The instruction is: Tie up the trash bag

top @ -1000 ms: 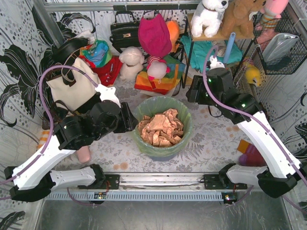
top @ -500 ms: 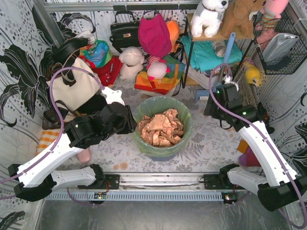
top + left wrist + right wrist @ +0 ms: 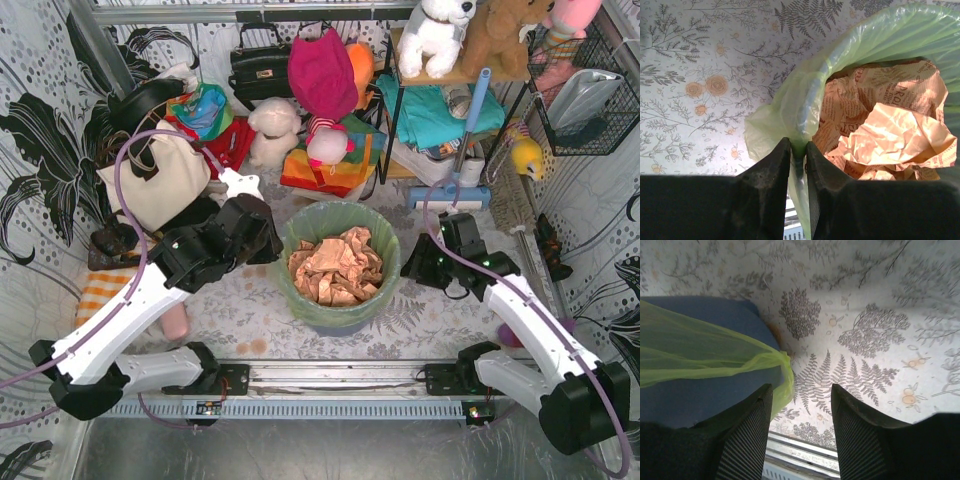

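**Left jaws nip the bag's rim; right jaws stand apart beside it**

The trash bag (image 3: 335, 214) sits in the middle of the table (image 3: 440, 320), lining the round blue-grey bin (image 3: 700, 395) with its thin light-green film folded out over the rim. The mouth is open and untied. Crumpled brown paper (image 3: 335, 268) fills the inside, and the left wrist view shows print on it.

The left gripper (image 3: 272, 243) is at the bag's 9 to 10 o'clock edge in the top view. In its own wrist view, the left gripper (image 3: 798, 155) has its jaws drawn in to a narrow slit. A pleat of the green film runs down into that slit, and the dark fingers (image 3: 772, 170) press it from both sides. From there the film rises and curves around the paper (image 3: 880, 125) toward 1 o'clock.

The right gripper (image 3: 412, 268) is at the bag's 3 o'clock side, low against the bin. In the right wrist view, the right gripper (image 3: 801, 392) has its jaws a fair way apart with the patterned table, the metal rail and an edge of the green film showing between them. A pointed flap of the bag (image 3: 775, 365) drapes down the bin wall and ends just beside the left-hand finger (image 3: 747, 435). It is not gripped, and whether it touches that finger I cannot tell.

A cream tote bag (image 3: 150, 185) with black straps lies at 10 o'clock from the bin, behind the left arm.
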Motion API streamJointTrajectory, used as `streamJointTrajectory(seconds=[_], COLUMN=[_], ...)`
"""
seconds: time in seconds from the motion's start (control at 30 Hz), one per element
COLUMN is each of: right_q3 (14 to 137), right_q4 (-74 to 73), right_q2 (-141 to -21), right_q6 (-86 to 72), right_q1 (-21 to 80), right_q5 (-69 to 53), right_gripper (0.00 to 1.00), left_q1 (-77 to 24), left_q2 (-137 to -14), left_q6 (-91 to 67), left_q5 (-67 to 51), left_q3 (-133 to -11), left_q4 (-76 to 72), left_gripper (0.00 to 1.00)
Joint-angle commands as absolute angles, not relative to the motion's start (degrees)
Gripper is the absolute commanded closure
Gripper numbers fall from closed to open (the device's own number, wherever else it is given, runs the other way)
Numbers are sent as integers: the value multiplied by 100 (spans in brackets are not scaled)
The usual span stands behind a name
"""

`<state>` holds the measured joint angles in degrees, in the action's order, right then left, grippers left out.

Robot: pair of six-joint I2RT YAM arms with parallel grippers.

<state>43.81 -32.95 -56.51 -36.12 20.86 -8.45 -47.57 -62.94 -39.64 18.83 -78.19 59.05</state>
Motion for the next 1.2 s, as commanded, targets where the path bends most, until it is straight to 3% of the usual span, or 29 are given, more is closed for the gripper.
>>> streamJointTrajectory(seconds=[0.0,0.53,1.17], right_q3=[3775,2289,2148], right_q4=[-2288,171,356], right_q2=[-5510,-6336,-7127], right_q6=[-4140,-4977,-4758], right_q1=[1986,1916,1907], right_q5=[-1661,-3002,-2831], right_gripper=[51,54,74], left_q1=[-4647,-4466,-4385], left_q2=[-6424,-6650,-6593], left_q6=[-3663,-3529,-3497], left_q5=[1692,1495,1372], left_q3=[-7887,-7831,-7634], left_q4=[5494,5307,5178], left_gripper=[73,72,71])
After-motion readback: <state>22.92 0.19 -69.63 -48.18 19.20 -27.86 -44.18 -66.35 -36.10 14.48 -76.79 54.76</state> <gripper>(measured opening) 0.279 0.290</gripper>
